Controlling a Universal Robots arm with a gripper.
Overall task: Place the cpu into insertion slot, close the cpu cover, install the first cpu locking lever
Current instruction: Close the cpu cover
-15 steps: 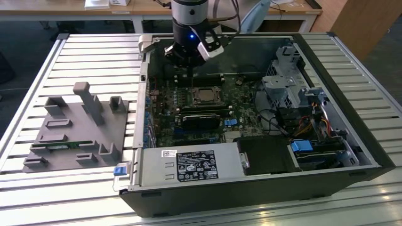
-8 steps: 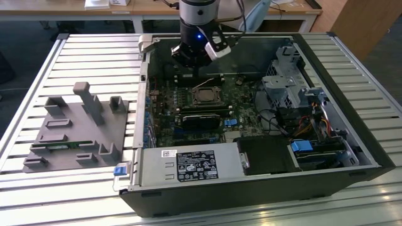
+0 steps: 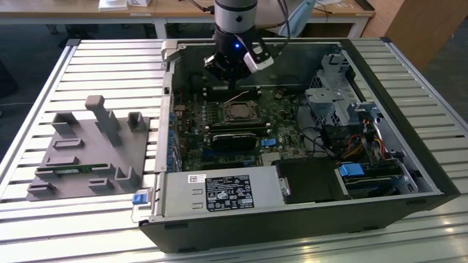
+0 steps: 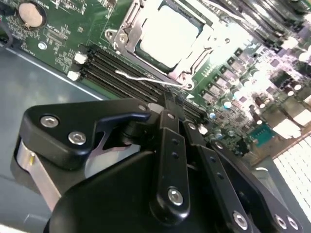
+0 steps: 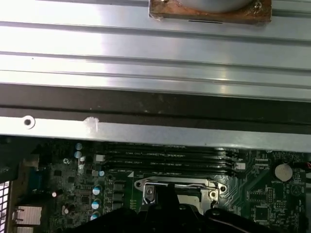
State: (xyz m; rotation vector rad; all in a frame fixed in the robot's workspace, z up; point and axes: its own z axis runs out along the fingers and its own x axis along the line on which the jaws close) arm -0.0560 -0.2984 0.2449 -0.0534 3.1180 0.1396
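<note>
Already seated, the cpu [image 4: 170,34] lies in the insertion slot [image 3: 240,112], with the gripper [image 4: 167,102] poised at the socket's edge.
The cpu cover [image 4: 127,24] lies flat around the chip, its window framing the pale face, on the green motherboard [image 4: 58,39] inside the open computer case [image 3: 292,230]. A thin wire locking lever [image 4: 141,77] runs along the socket's side next to the black memory slots [image 4: 112,70]. The gripper's tip sits just beside the lever, though contact cannot be made out, and the gripper is closed. In the exterior view the arm [image 3: 235,16] hangs over the case, and a grey fixture [image 3: 87,159] rests on the slatted table [image 3: 87,60] at the exterior view's left.
</note>
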